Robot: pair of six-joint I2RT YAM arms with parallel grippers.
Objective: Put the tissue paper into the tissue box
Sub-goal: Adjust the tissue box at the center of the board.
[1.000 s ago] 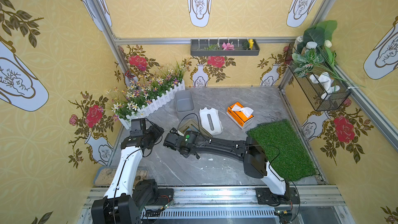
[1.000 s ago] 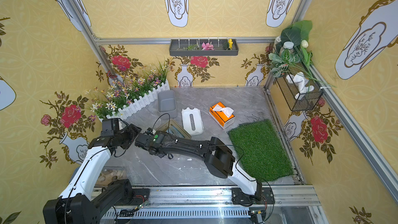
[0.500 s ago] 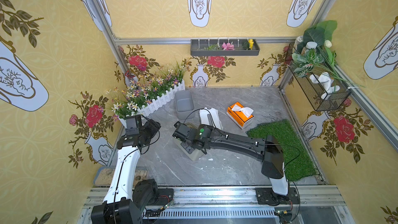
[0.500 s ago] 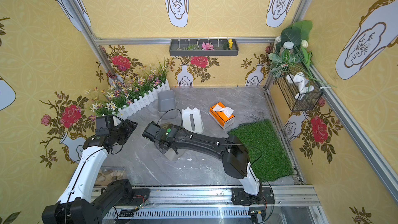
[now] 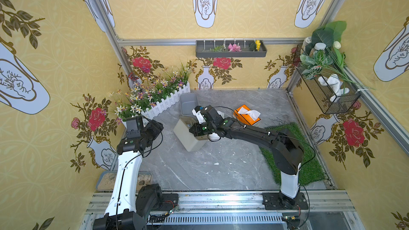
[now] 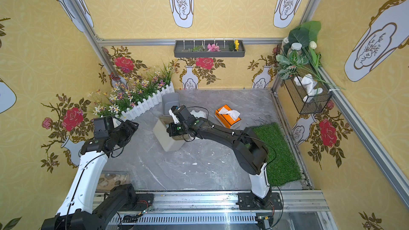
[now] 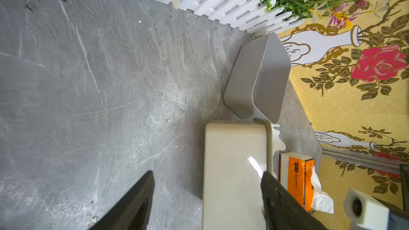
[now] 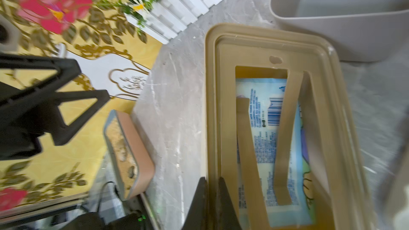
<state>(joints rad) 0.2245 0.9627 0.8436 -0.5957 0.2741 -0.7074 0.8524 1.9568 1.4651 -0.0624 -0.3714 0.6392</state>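
Thing: the tissue paper (image 8: 274,129), a pack in blue printed wrap, lay flat inside the tissue box (image 5: 188,137). It showed through the open frame of the box in the right wrist view, so it seemed to be in its place already.
Holder: the beige box was about the middle of the grey bench (image 5: 221,173) and seemed tilted. Whether its low edge touched the bench could not be told.
Long axis: the box ran slantwise from the grey bin (image 5: 188,103) toward the front of the bench, and the pack lay along the same line.
Grasping arm: the right tool (image 8: 212,181) was clenched on one long rim of the box, pinching the wall between its jaws. This arm was the nearer one, since it had the box in its grip.
Free arm: the left tool (image 7: 207,173) was released, jaws wide and holding nothing. It stood near the box on the side of the flower fence (image 5: 163,105), not touching it.
Deciding relation: the box lay ahead of the left tool, off the middle of its gap and close to one of the fingers (image 7: 278,202).
Lid: a white lid (image 7: 273,136) lay just beside the box, partly hidden. Probably the box had to be turned over next.
Around: an orange tissue pack (image 5: 246,117) lay apart, on the box's right.
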